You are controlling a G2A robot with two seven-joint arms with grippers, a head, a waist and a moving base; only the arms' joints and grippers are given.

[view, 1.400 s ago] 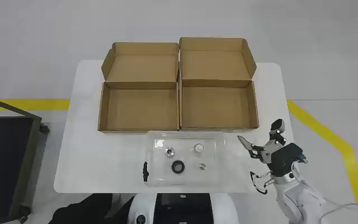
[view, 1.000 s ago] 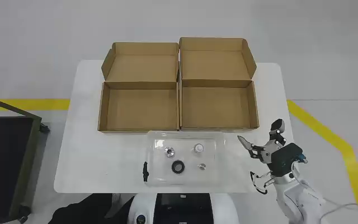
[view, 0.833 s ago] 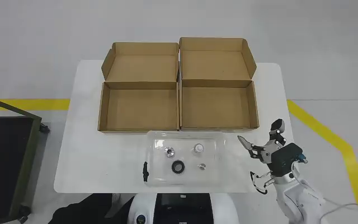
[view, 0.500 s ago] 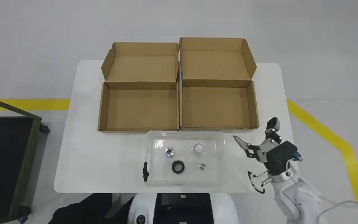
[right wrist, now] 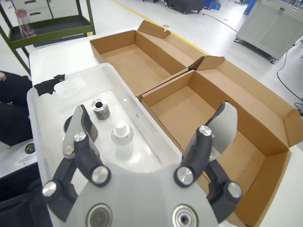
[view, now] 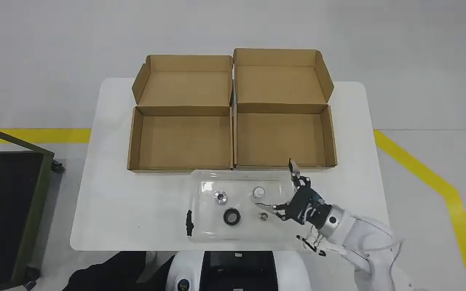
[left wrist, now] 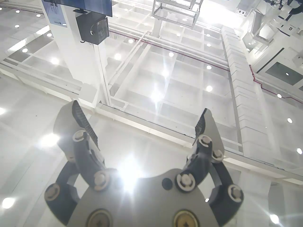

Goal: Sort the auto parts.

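Note:
A clear plastic tray [view: 240, 174] near the table's front edge holds a metal cylinder [view: 220, 196], a white capped part [view: 258, 192], a black ring [view: 232, 216] and a small metal piece [view: 262, 215]. My right gripper [view: 280, 189] hangs open over the tray's right end, with nothing between its fingers. From the right wrist, the right gripper [right wrist: 153, 116] points past the cylinder [right wrist: 100, 109] and the white part [right wrist: 121, 129]; one finger [right wrist: 81, 119] partly hides the ring. My left gripper [left wrist: 142, 119] is open and empty, facing a ceiling.
Two open cardboard boxes stand side by side behind the tray, the left box [view: 180, 142] and the right box [view: 282, 140], both with nothing in them. A scrap of black tape [view: 189, 222] sticks to the tray's left end. A green cart [right wrist: 47, 5] stands off the table.
My right arm has swung from the table's right front corner leftward, and its open gripper now hangs over the tray's right end. The parts have not moved.

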